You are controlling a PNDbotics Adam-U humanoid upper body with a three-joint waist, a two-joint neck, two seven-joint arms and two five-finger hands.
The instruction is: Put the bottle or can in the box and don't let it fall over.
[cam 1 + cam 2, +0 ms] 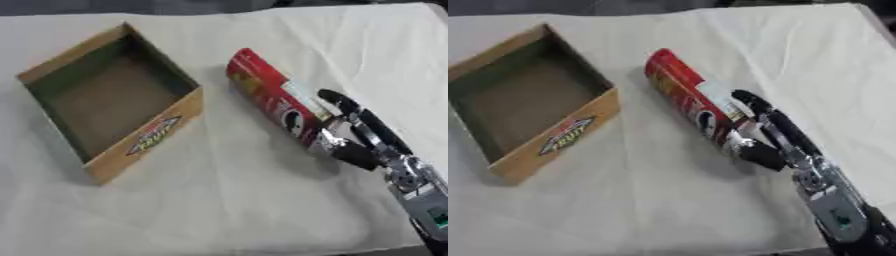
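Got my right hand (354,137) open round the red can (271,95), box not loaded yet.

Can's tilted over on the white cloth (227,200), top end pointing up-left, my fingers (372,125) and thumb spread open round its lower end. The cardboard box (149,137) sits open off to my left, well apart from the can. Left hand isn't showing anywhere.

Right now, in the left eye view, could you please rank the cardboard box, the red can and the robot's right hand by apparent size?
1. Cardboard box, clearly largest.
2. Right hand, open round the can's lower end, looks somewhat larger than the can.
3. Red can.
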